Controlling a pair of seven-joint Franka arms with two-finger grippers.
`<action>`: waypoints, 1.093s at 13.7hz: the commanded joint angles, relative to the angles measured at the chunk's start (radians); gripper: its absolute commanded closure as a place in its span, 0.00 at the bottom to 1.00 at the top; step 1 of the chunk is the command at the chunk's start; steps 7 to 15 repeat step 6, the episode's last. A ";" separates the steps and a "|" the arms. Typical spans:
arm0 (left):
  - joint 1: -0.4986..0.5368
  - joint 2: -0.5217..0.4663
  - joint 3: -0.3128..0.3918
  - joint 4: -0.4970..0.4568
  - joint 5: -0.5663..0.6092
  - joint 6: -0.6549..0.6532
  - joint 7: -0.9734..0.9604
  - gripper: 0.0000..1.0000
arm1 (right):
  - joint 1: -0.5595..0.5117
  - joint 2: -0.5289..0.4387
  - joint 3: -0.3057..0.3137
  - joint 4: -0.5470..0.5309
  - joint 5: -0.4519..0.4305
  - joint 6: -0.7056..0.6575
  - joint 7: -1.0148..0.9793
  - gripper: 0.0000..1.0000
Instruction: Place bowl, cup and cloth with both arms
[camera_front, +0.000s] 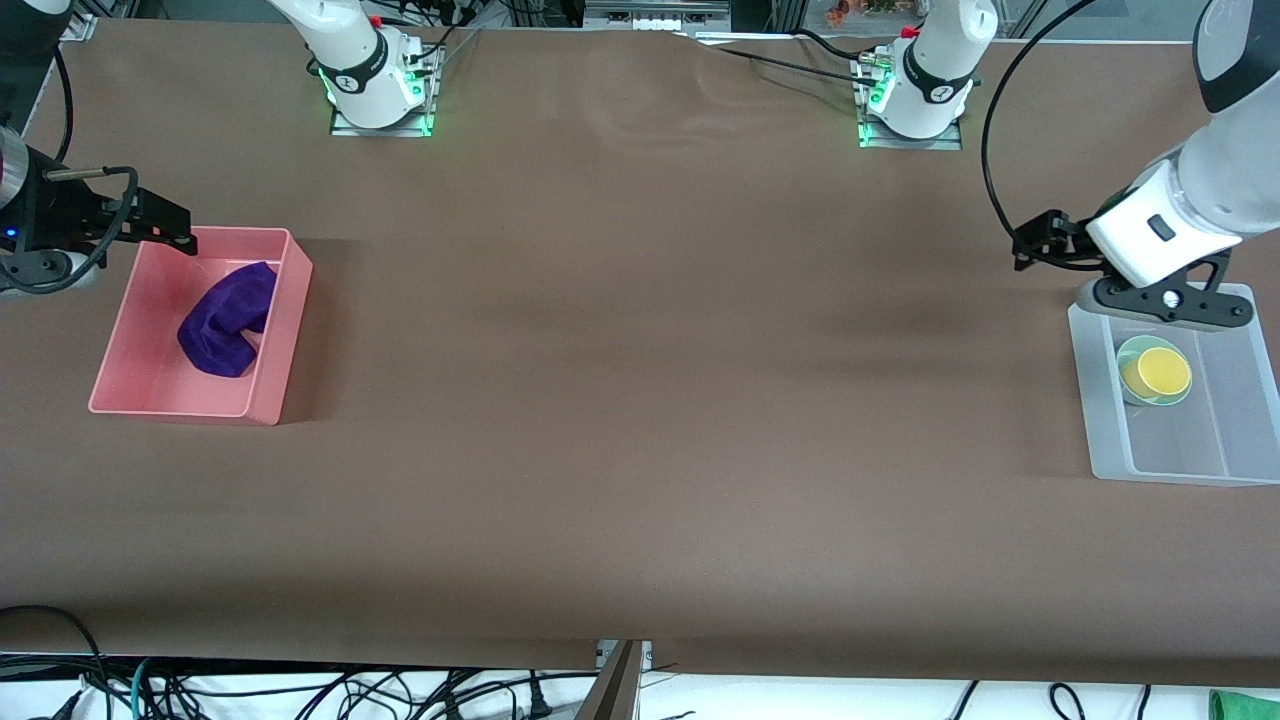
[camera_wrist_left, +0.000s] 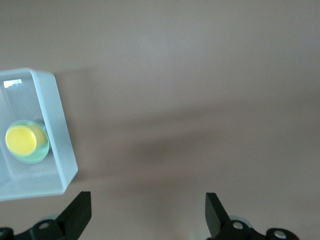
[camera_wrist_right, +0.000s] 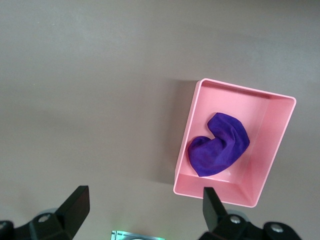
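The purple cloth (camera_front: 228, 320) lies bunched in a pink bin (camera_front: 150, 390) at the right arm's end of the table; it also shows in the right wrist view (camera_wrist_right: 220, 145). The yellow cup (camera_front: 1163, 371) stands inside the green bowl (camera_front: 1140, 342), and both sit in a clear plastic bin (camera_front: 1200, 450) at the left arm's end. My right gripper (camera_front: 165, 225) (camera_wrist_right: 145, 195) is open and empty above the pink bin's corner. My left gripper (camera_front: 1035, 245) (camera_wrist_left: 147, 200) is open and empty over bare table beside the clear bin. The left wrist view shows the cup (camera_wrist_left: 21, 140) in the bowl (camera_wrist_left: 39, 156).
The brown table (camera_front: 640, 400) stretches wide between the two bins. The arm bases (camera_front: 375, 90) (camera_front: 915, 100) stand along the edge farthest from the front camera. Cables lie below the table's near edge.
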 joint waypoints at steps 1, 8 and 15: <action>-0.011 -0.107 0.021 -0.167 -0.040 0.117 0.001 0.00 | -0.004 0.003 0.008 0.010 -0.010 -0.007 0.005 0.00; -0.013 -0.107 0.041 -0.167 -0.076 0.115 -0.001 0.00 | -0.006 0.003 0.008 0.010 -0.008 -0.003 0.012 0.00; -0.013 -0.107 0.041 -0.167 -0.076 0.115 -0.001 0.00 | -0.006 0.003 0.008 0.010 -0.008 -0.003 0.012 0.00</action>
